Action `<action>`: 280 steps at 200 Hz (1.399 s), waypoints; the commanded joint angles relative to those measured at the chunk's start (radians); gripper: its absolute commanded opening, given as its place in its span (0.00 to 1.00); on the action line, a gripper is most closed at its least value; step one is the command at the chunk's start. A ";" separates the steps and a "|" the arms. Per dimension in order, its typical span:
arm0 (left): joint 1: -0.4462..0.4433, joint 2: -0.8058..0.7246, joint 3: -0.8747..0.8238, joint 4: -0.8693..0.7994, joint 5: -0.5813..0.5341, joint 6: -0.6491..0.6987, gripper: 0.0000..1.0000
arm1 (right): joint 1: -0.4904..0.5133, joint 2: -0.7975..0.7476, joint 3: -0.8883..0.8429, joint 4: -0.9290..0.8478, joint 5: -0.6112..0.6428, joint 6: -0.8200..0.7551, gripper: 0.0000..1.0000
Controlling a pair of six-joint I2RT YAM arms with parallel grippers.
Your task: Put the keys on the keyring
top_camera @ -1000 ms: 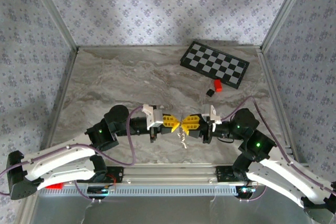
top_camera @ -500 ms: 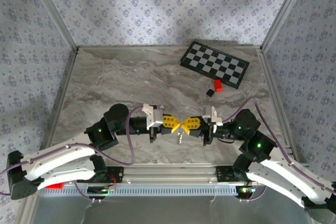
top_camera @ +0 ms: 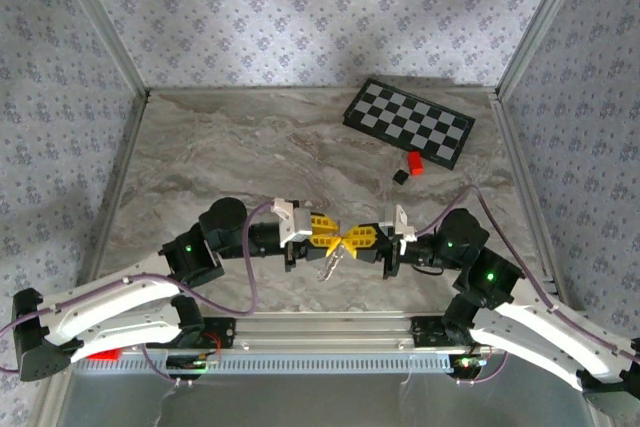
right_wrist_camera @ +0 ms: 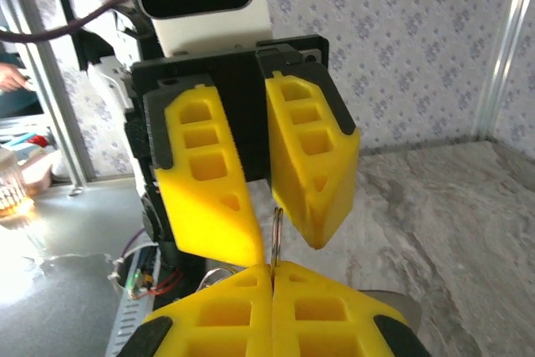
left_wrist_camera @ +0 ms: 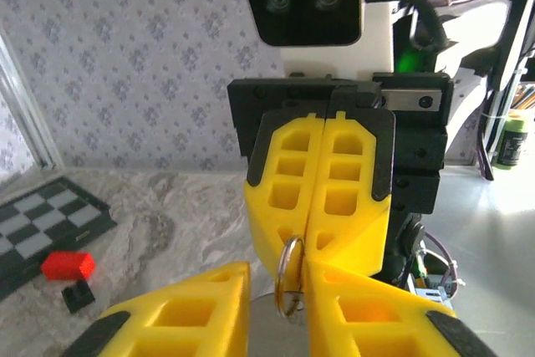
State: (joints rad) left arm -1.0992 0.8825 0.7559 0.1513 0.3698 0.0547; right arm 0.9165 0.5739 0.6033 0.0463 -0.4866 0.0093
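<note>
The right gripper (top_camera: 356, 239) is clenched on the keyring (left_wrist_camera: 290, 277), which stands edge-on between the two arms. The left gripper (top_camera: 330, 234) is parted, straddling the ring without gripping it. The keys (top_camera: 331, 263) dangle below the pinch, slanting toward seven o'clock, nearer the left arm.

Your top camera looks down from high behind both arms, well back from the left gripper (top_camera: 333, 238) and right gripper (top_camera: 352, 240). Each wrist camera sits just behind its own gripper, facing the other at close range; all three share the keyring (left_wrist_camera: 290, 277) between the tips
</note>
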 commanded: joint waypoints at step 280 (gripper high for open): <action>0.036 0.019 0.212 -0.533 -0.021 0.078 0.24 | 0.154 0.323 0.458 -0.643 0.244 -0.194 0.00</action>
State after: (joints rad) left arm -1.0668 0.9123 0.9489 -0.3481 0.2863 0.1303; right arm 1.0611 0.9142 1.0283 -0.5842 -0.2493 -0.1608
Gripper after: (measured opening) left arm 0.241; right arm 0.051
